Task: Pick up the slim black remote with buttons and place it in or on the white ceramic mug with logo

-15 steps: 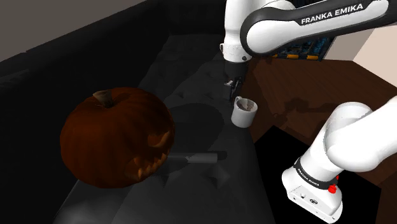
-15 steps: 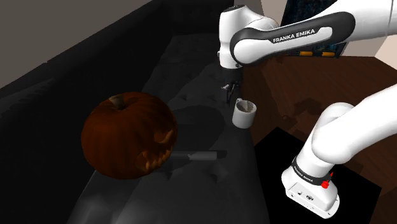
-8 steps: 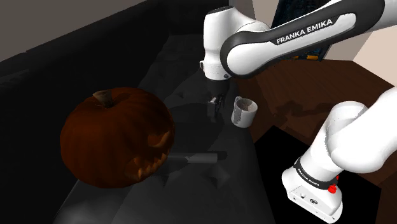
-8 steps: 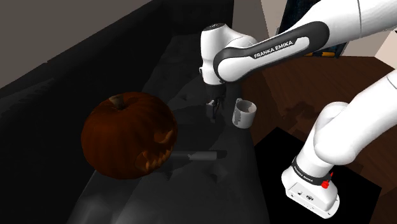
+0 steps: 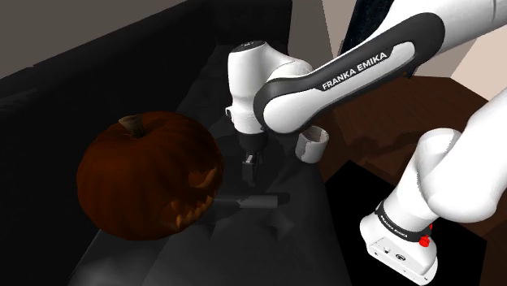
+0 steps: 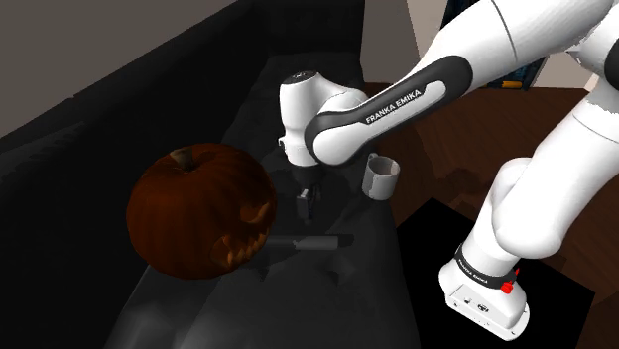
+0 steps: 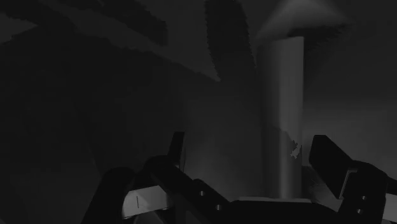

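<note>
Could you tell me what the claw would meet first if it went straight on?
Probably the slim grey remote, which lies ahead between the open claw's fingers, though depth is unclear.

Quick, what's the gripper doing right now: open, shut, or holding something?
Gripper: open, holding nothing; the remote lies untouched below it.

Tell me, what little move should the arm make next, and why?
Probably lower the gripper straight down. Its fingers stand open above the slim grey remote, which lies flat on the dark cushion beside the pumpkin. In the wrist view the remote runs between the fingers, untouched, so a short descent should bring them around it before closing.
</note>
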Robot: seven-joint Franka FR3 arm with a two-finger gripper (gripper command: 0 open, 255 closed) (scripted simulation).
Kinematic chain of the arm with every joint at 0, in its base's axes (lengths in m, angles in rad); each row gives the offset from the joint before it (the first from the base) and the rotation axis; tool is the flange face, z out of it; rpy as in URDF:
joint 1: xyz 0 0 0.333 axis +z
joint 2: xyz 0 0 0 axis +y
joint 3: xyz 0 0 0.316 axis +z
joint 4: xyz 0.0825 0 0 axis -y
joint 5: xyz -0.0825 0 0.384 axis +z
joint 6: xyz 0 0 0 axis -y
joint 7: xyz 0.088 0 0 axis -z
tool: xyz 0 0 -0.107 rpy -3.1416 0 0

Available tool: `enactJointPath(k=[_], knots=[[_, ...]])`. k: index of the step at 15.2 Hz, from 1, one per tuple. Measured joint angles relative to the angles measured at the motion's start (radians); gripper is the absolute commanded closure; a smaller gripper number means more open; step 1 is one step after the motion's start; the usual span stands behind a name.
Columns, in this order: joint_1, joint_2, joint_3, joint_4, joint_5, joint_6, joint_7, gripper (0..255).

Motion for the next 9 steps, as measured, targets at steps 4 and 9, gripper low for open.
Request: enactJointPath(k=[4,9], knots=[[0.038,0.091,0.040,0.042,0.011,0.050,-0.010,0],[0.047,0.119,0.050,0.025,0.009,0.122,-0.005,0]])
